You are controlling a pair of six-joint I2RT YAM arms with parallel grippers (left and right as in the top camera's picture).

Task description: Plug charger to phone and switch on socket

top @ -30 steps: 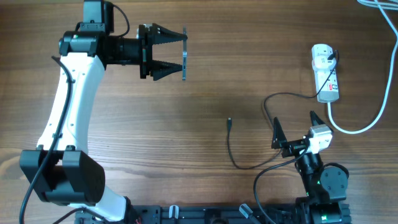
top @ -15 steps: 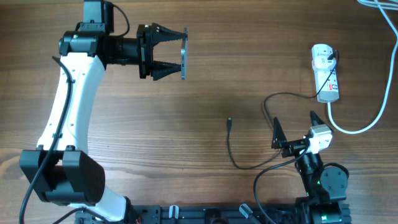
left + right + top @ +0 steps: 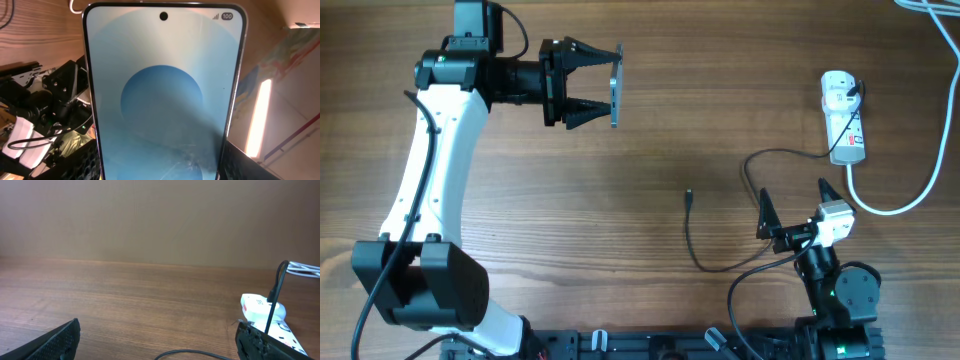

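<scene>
My left gripper (image 3: pixel 605 86) is shut on the phone (image 3: pixel 615 86) and holds it on edge above the table at the upper left. In the left wrist view the phone (image 3: pixel 162 80) fills the frame with its blue screen, between the two fingers. The charger, a thin black cable (image 3: pixel 700 262), lies on the table with its connector tip (image 3: pixel 689 196) free at the centre. It runs to the white socket (image 3: pixel 844 118) at the right. My right gripper (image 3: pixel 795 208) is open and empty near the front right. The socket (image 3: pixel 262 309) shows at the right of the right wrist view.
A thick white cord (image 3: pixel 920 190) loops from the socket off the top right edge. The arms' bases and mounts stand along the front edge.
</scene>
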